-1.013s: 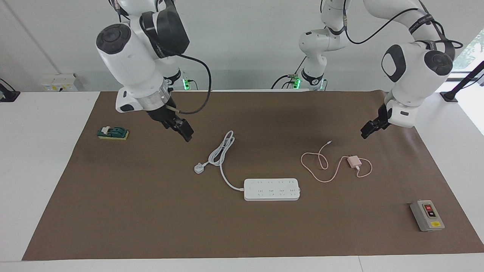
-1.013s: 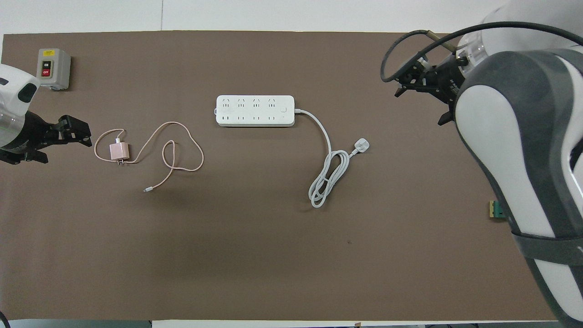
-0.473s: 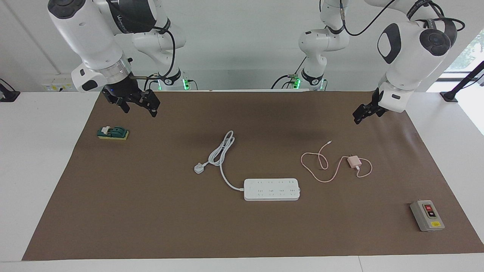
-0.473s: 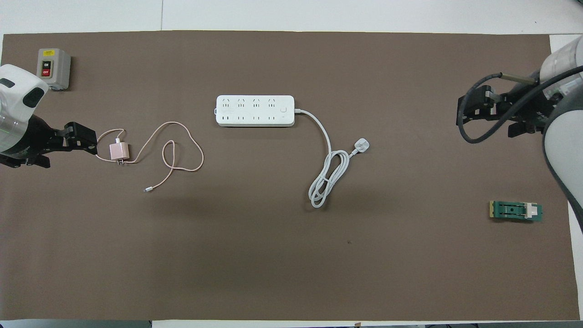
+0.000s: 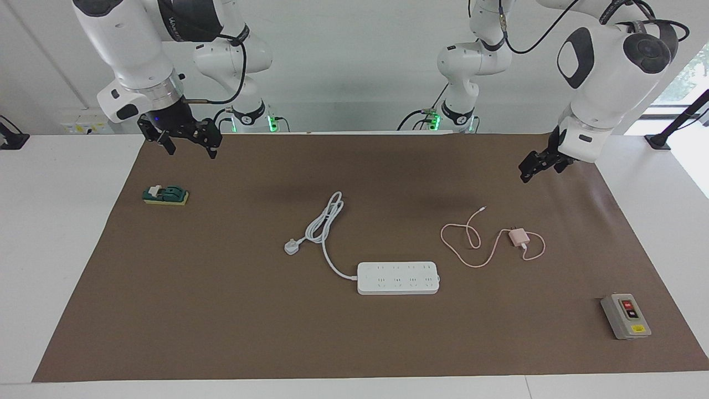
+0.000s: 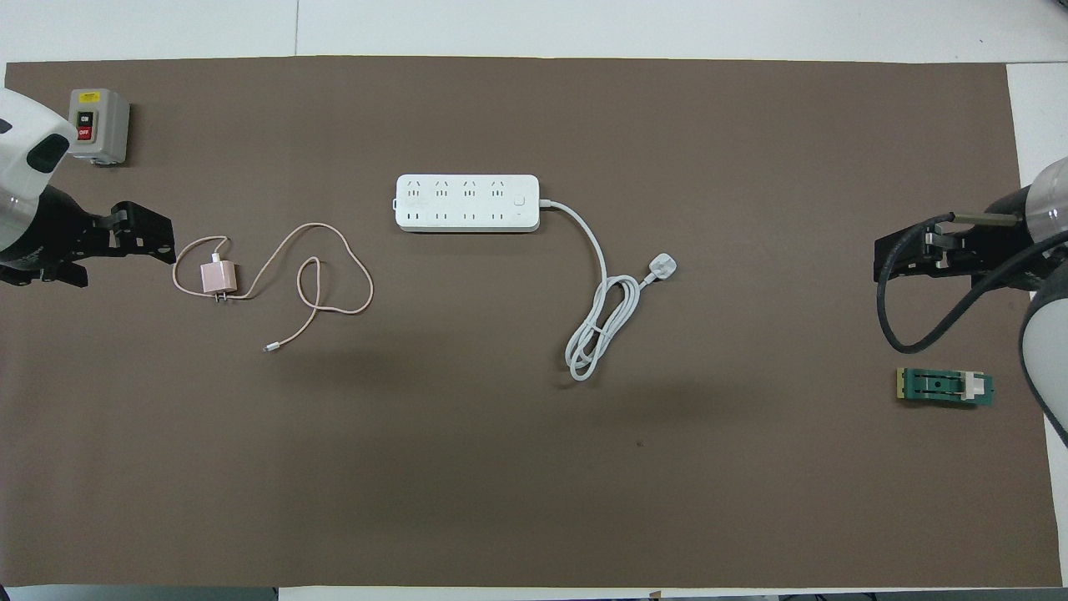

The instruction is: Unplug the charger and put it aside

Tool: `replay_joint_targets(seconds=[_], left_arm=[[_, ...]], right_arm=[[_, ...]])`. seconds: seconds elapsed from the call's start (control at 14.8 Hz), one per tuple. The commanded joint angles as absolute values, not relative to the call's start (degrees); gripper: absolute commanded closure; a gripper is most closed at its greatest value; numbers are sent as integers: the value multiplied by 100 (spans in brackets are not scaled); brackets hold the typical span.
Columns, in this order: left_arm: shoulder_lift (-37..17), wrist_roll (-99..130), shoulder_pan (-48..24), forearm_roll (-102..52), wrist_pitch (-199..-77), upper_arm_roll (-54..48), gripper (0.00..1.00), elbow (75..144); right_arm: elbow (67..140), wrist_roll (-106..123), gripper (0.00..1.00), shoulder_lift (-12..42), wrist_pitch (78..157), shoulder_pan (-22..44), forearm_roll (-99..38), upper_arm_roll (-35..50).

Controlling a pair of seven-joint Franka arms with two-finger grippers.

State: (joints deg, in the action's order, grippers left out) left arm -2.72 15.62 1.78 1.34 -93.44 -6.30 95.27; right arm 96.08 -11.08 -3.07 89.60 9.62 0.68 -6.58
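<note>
The pale pink charger [image 5: 519, 238] lies on the brown mat, unplugged, toward the left arm's end of the table. Its thin pink cable [image 5: 471, 244] loops beside it. It also shows in the overhead view [image 6: 217, 276], apart from the white power strip [image 6: 467, 203]. My left gripper [image 5: 525, 173] hangs open and empty in the air, over the mat beside the charger, as the overhead view [image 6: 169, 242] shows too. My right gripper [image 5: 190, 151] is open and empty, up over the mat's edge at the right arm's end, also seen in the overhead view [image 6: 878, 260].
The power strip [image 5: 397, 277] lies mid-table with its thick white cord and plug [image 5: 292, 246] coiled nearer to the robots. A grey switch box [image 5: 626, 316] stands at the left arm's end. A green and yellow block [image 5: 166, 195] lies at the right arm's end.
My right arm swung further toward its own end and rose. My left gripper lifted a little. The charger and strip have not moved.
</note>
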Motion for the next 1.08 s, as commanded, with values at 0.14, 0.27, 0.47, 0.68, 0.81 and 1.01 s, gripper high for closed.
replay_joint_targets(seconds=[0.14, 0.27, 0.47, 0.68, 0.81, 1.01], left_arm=[[-396, 933, 176, 70, -8973, -545, 0, 9053], [-404, 844, 176, 70, -8983, -528, 0, 9061], [-413, 475, 132, 53, -9070, -405, 0, 9105], [-413, 440, 123, 18, -9202, -369, 0, 9097], [-413, 439, 140, 18, -9246, -360, 0, 9105], [-404, 439, 193, 18, -9351, -352, 0, 9114]], right_arm=[[9914, -599, 0, -519, 9220, 563, 246, -598], [9914, -571, 0, -519, 9220, 484, 255, -598], [9914, -624, 0, -519, 9211, 501, 246, -589], [9905, -650, 0, -510, 9202, 501, 246, -589], [9905, -624, 0, -510, 9202, 510, 246, -589], [9905, -641, 0, -510, 9202, 510, 246, -589]])
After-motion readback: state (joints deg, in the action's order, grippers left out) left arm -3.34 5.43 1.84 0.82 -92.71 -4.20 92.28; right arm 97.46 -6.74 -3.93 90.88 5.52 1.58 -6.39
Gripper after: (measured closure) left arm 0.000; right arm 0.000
